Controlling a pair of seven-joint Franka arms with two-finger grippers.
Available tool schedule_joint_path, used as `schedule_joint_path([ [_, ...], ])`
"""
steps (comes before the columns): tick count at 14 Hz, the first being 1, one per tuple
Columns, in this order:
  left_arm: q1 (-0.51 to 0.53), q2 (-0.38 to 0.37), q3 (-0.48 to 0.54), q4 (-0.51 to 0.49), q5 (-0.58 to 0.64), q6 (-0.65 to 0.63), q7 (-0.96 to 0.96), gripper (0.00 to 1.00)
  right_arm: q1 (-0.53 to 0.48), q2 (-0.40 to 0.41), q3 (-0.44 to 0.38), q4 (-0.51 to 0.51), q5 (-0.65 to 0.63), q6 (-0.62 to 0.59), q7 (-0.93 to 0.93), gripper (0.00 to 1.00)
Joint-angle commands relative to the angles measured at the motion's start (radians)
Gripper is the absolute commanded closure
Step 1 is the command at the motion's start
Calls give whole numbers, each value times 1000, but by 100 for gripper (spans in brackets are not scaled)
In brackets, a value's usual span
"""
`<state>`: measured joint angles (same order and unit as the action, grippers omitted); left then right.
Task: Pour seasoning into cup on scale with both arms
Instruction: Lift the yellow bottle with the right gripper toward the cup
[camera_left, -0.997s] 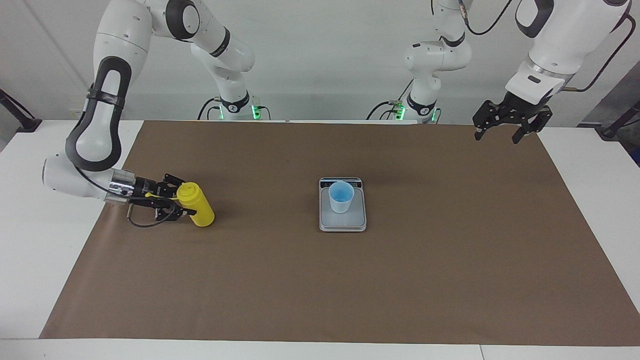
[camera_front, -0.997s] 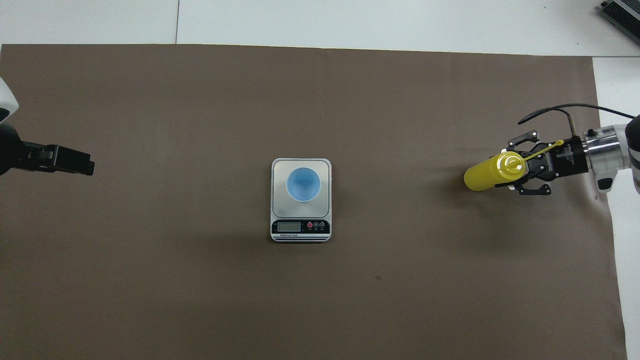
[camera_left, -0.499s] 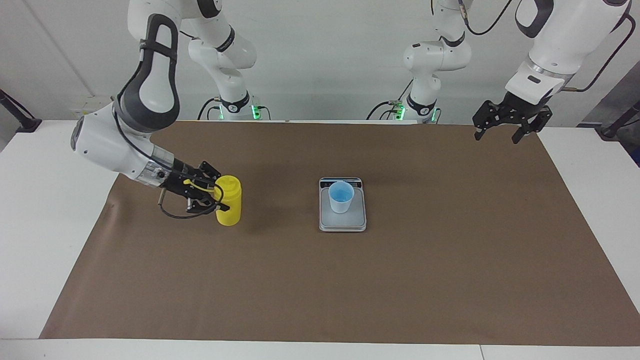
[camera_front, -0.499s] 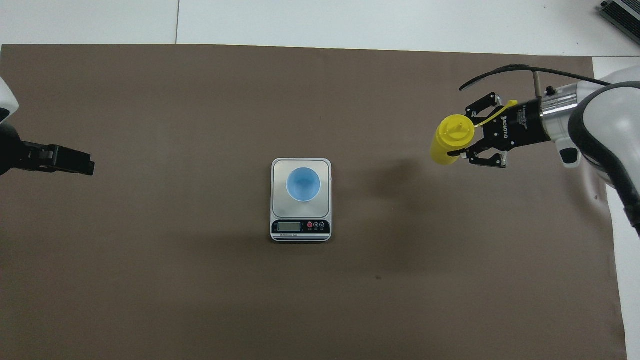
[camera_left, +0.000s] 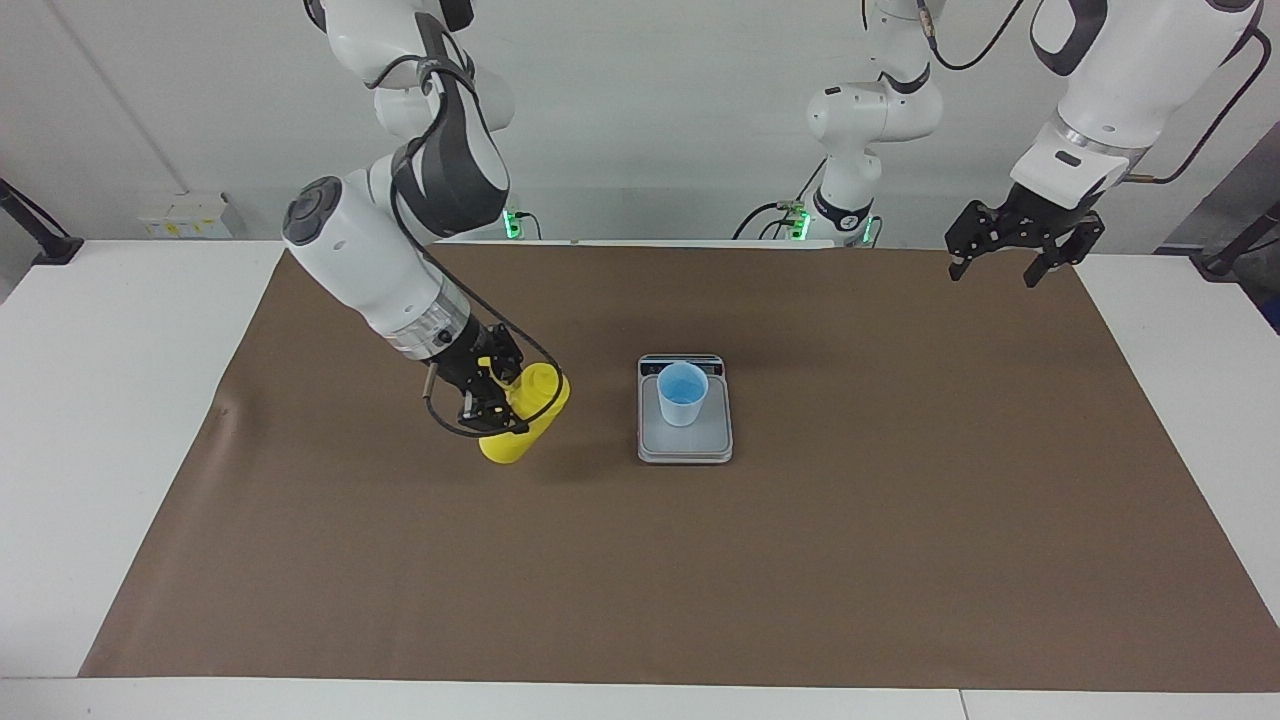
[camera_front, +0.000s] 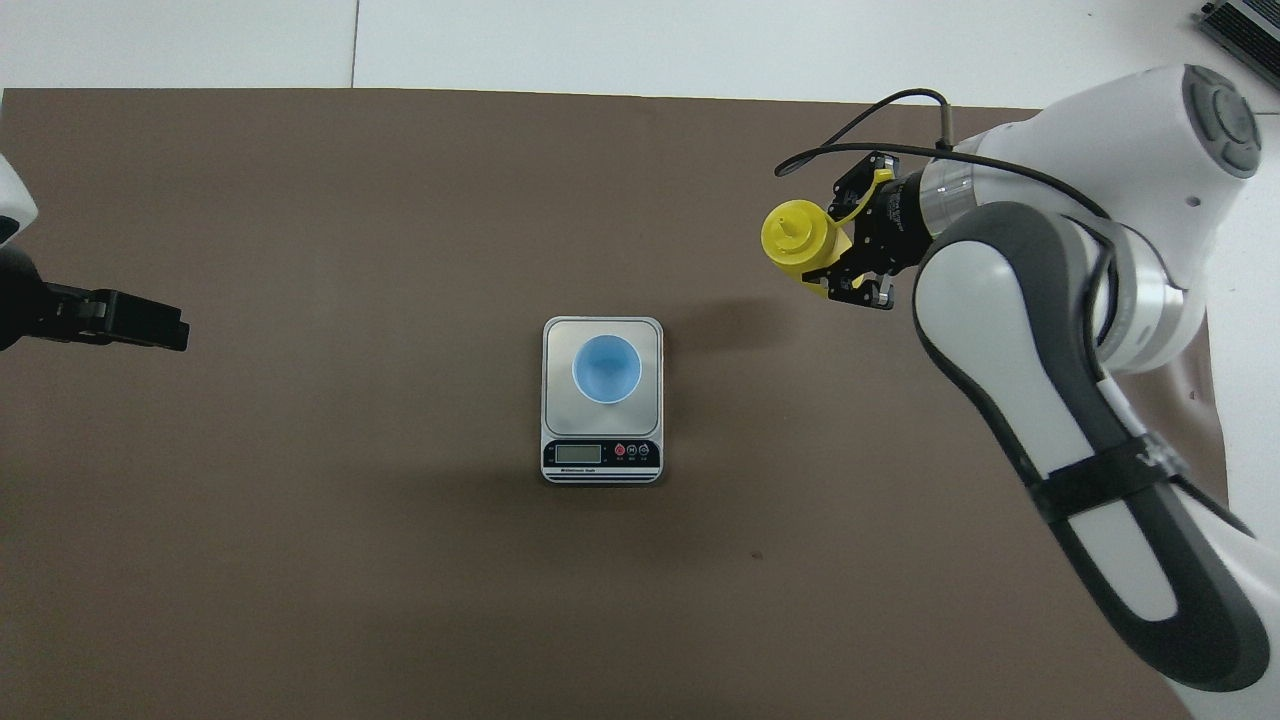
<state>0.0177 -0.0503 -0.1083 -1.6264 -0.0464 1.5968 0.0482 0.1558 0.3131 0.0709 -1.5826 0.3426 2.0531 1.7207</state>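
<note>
Yellow plastic marks the seasoning bottle (camera_left: 525, 415), a squeeze bottle that the right gripper (camera_left: 487, 398) clamps by its side while carrying it tilted over the brown mat (camera_left: 900, 520), toward the right arm's end of the table and well apart from the scale (camera_left: 685, 445). Its tethered cap strap (camera_front: 858, 200) hangs loose by the gripper, so the nozzle (camera_front: 786, 226) appears uncapped, though that is hard to confirm. Such a bottle is likely light and soft-walled: a hard squeeze would dent it and could push seasoning out early, so a mid-body hold with modest force suits it, and the smooth plastic could slip as it tips.

On the scale's plate stands the light blue cup (camera_left: 682, 392), upright, small and probably very light, so a nudge from the bottle could topple it. The left gripper (camera_left: 1012, 262) waits with its jaws apart over the mat's edge at the left arm's end, holding nothing; steadying the cup by its wall seems a fair use for it.
</note>
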Motion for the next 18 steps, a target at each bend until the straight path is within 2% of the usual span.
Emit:
schedule_joint_path([
  [1,7,-20,-4,-16,8,-9,-5,0,88,21,0,32,-187,65,127,100],
  [6,7,-20,-4,-16,8,-9,-5,0,217,29,0,33,-609,96,207,100],
  [8,7,-22,-4,-16,8,-9,-5,0,238,29,0,32,-736,85,212,100],
  [13,7,-20,-4,-16,10,-9,-7,0,333,60,0,26,-980,64,240,100],
  [16,7,-20,-4,-16,8,-9,-5,0,408,104,0,18,-1190,12,257,100],
  [18,7,-20,-4,-16,8,-9,-7,0,429,119,0,15,-1255,1,261,100],
])
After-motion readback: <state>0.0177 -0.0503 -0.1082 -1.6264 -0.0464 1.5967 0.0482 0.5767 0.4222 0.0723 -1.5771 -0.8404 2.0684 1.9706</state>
